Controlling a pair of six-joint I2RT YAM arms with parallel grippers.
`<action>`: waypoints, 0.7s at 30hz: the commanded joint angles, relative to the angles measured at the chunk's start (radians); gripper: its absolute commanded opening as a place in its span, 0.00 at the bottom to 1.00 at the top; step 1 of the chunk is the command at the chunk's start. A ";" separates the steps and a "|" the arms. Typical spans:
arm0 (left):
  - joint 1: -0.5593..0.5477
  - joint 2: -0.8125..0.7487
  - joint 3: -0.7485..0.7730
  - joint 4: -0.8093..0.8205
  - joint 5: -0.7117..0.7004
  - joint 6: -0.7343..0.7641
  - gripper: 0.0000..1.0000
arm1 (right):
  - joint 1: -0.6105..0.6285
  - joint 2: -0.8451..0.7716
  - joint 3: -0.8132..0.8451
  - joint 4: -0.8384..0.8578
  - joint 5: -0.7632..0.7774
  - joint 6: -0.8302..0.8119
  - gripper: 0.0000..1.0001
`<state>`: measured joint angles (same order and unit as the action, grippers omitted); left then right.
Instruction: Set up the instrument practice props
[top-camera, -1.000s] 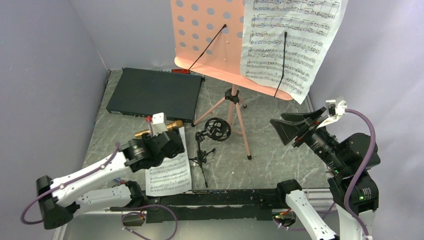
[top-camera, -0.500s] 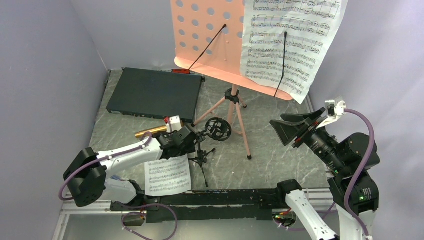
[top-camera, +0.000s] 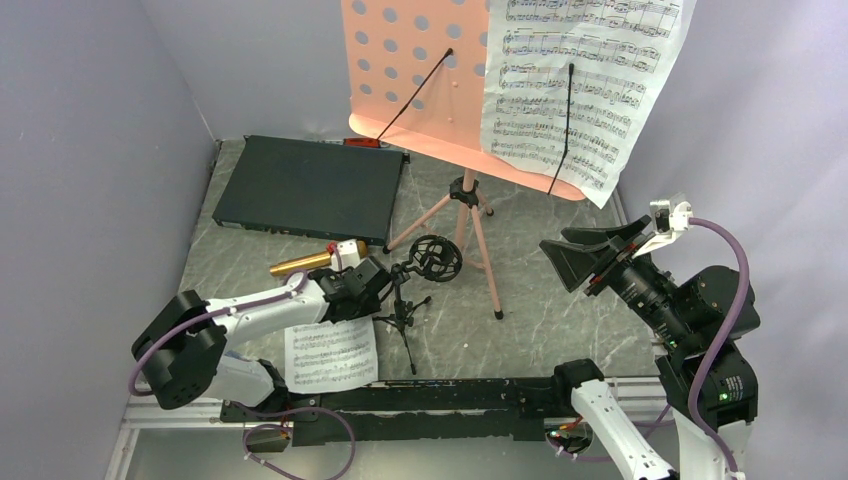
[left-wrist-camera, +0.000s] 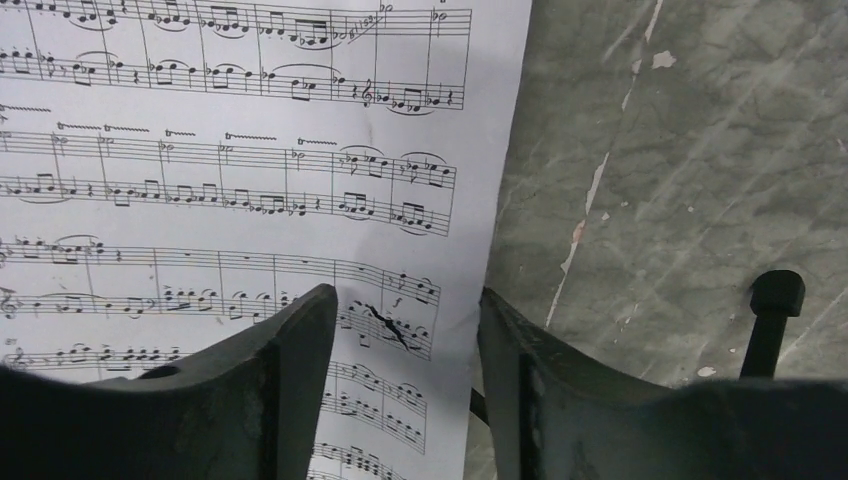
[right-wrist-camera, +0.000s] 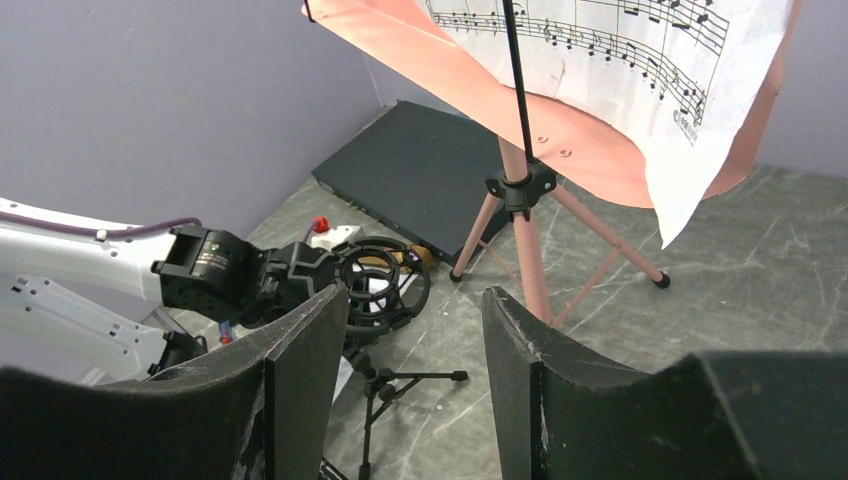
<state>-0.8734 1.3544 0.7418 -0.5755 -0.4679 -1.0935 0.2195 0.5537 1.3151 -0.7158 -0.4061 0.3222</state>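
The pink-copper music stand (top-camera: 430, 80) stands at the back and holds one sheet-music page (top-camera: 585, 80) on its right half. The second page (top-camera: 330, 355) lies flat on the table near the front. My left gripper (top-camera: 375, 300) is open and empty low over that page's right edge. In the left wrist view (left-wrist-camera: 407, 300) one finger is over the page (left-wrist-camera: 250, 150) and the other over bare table. The gold microphone (top-camera: 310, 262) lies behind it. The black mic stand with ring mount (top-camera: 432, 258) stands just right of it. My right gripper (top-camera: 585, 260) is open, empty and raised at the right.
A flat black rectangular box (top-camera: 305, 190) lies at the back left. The music stand's tripod legs (top-camera: 480, 250) spread across mid-table. A mic stand foot (left-wrist-camera: 775, 295) lies close to my left fingers. Grey walls close in on the left, back and right.
My left arm has swung right and down onto the page's right edge. The page has slid slightly to the left. The right arm has not moved.
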 joint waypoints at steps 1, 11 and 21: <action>0.005 -0.002 -0.014 0.008 -0.022 -0.026 0.55 | 0.002 -0.008 0.027 0.028 -0.015 0.009 0.56; 0.004 -0.206 -0.016 -0.194 -0.082 -0.117 0.03 | 0.003 -0.011 0.037 0.032 -0.027 0.021 0.56; 0.003 -0.584 0.141 -0.332 -0.096 0.022 0.03 | 0.002 0.004 0.018 0.088 -0.107 0.058 0.60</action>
<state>-0.8734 0.8639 0.7746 -0.8608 -0.5270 -1.1519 0.2195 0.5488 1.3190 -0.7067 -0.4496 0.3435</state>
